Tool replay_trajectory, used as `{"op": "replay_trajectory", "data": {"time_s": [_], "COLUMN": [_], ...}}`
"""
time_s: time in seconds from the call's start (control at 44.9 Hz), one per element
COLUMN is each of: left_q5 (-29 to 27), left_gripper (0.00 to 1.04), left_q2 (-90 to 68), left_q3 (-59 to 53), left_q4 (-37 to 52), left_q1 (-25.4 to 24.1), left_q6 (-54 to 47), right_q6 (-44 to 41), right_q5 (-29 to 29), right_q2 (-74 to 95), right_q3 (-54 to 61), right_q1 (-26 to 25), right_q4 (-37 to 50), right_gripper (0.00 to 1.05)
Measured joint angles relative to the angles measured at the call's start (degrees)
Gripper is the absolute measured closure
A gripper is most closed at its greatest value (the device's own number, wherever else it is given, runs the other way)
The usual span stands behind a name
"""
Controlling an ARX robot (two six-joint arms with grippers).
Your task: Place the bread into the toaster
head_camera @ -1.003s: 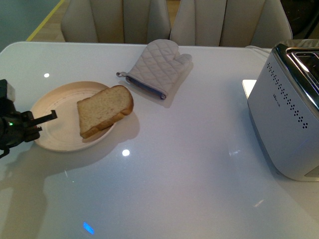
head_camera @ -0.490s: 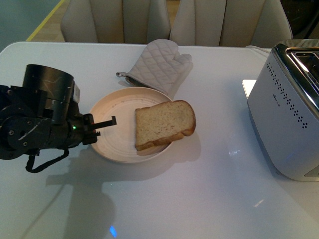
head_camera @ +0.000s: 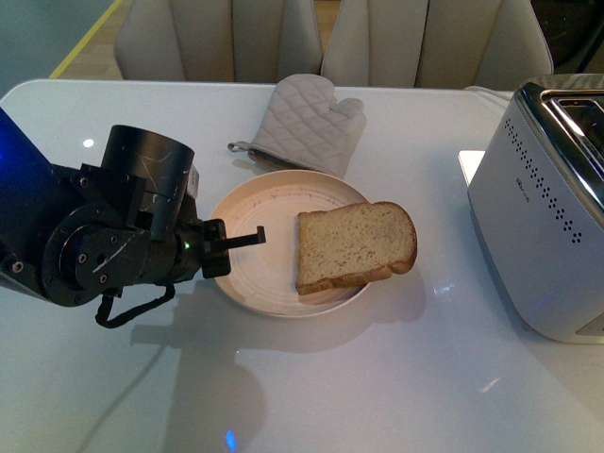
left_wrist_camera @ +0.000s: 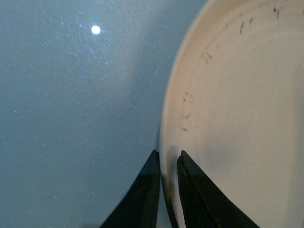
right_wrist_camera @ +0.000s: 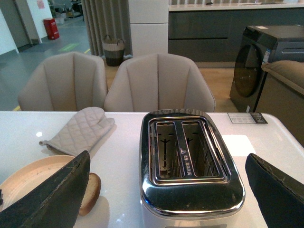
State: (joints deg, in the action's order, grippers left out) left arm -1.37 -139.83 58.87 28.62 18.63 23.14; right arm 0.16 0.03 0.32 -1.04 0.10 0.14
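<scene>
A slice of tan speckled bread (head_camera: 354,245) lies on the right side of a round cream plate (head_camera: 255,222), overhanging its rim. My left gripper (head_camera: 247,238) is slightly open and opening at the plate's left rim; the left wrist view shows its two dark fingers (left_wrist_camera: 147,194) on either side of the plate (left_wrist_camera: 228,118) edge. The white toaster (head_camera: 547,217) with chrome top stands at the far right. In the right wrist view my right gripper (right_wrist_camera: 175,192) is open, above and on the near side of the toaster (right_wrist_camera: 190,161), whose two slots are empty. The bread's edge (right_wrist_camera: 90,192) and the plate (right_wrist_camera: 28,178) show there too.
A grey quilted oven mitt (head_camera: 302,123) lies just beyond the plate, also in the right wrist view (right_wrist_camera: 80,130). Beige chairs (head_camera: 330,38) stand along the white table's far edge. A white card (head_camera: 470,165) lies beside the toaster.
My left gripper has dragged the plate with the bread to the right, from the table's left side towards the middle and the toaster. The oven mitt has shifted slightly; the toaster has not moved.
</scene>
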Motion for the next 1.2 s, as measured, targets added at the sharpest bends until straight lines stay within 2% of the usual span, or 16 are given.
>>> {"op": "replay_trajectory", "data": {"time_s": [0.089,0.201,0.312,0.446,0.513,0.602,0.646,0.691,0.713,0.758,0.825,1.025,1.048,1.204], "left_q5": [0.6,1.6,2.8,4.7,5.2,6.2,2.0,1.5,1.5,1.5,1.5,1.4,1.4,1.4], "left_gripper": [0.72,0.49,0.37,0.1,0.05,0.08,0.16,0.27,0.3,0.41,0.55,1.0,1.02,1.02], "left_q2": [0.7,7.0,13.0,30.0,35.4,44.8,49.9,56.1,57.8,64.8,71.6,84.0,85.4,93.3], "left_q3": [-2.1,-7.3,-10.9,-21.7,-25.3,-31.4,-36.3,-41.4,-42.6,-47.5,-52.1,-55.6,-55.9,-57.2], "left_q4": [1.8,6.6,9.9,16.9,18.5,20.9,29.2,35.6,35.9,34.0,30.9,23.1,22.0,15.6], "left_q1": [-0.5,-3.7,-6.4,-13.7,-15.9,-19.2,-19.3,-19.1,-19.0,-18.8,-18.8,-18.7,-18.7,-18.7], "left_q6": [0.4,2.2,4.0,7.3,7.7,8.4,3.1,-5.3,-8.0,-14.4,-18.7,-22.0,-21.9,-22.3], "right_q6": [0.0,0.0,0.0,0.0,0.0,0.0,0.0,0.0,0.0,0.0,0.0,0.0,0.0,0.0], "right_q5": [0.0,0.0,0.0,0.0,0.0,0.0,0.0,0.0,-0.1,0.0,0.0,0.0,0.0,0.0], "right_q2": [0.0,0.0,0.0,0.0,0.0,0.0,0.0,0.0,0.0,0.0,0.0,0.0,0.0,0.0], "right_q3": [0.0,0.0,0.0,0.0,0.0,0.0,0.0,0.0,0.0,0.0,0.0,0.0,0.0,0.0], "right_q1": [0.0,0.0,0.0,0.0,0.0,0.0,0.0,0.0,0.0,0.0,0.0,0.0,0.0,0.0], "right_q4": [0.0,0.0,0.0,0.0,0.0,0.0,0.0,0.0,0.0,0.0,0.0,0.0,0.0,0.0], "right_gripper": [0.09,0.09,0.09,0.09,0.09,0.09,0.09,0.09,0.09,0.09,0.09,0.09,0.09,0.09]}}
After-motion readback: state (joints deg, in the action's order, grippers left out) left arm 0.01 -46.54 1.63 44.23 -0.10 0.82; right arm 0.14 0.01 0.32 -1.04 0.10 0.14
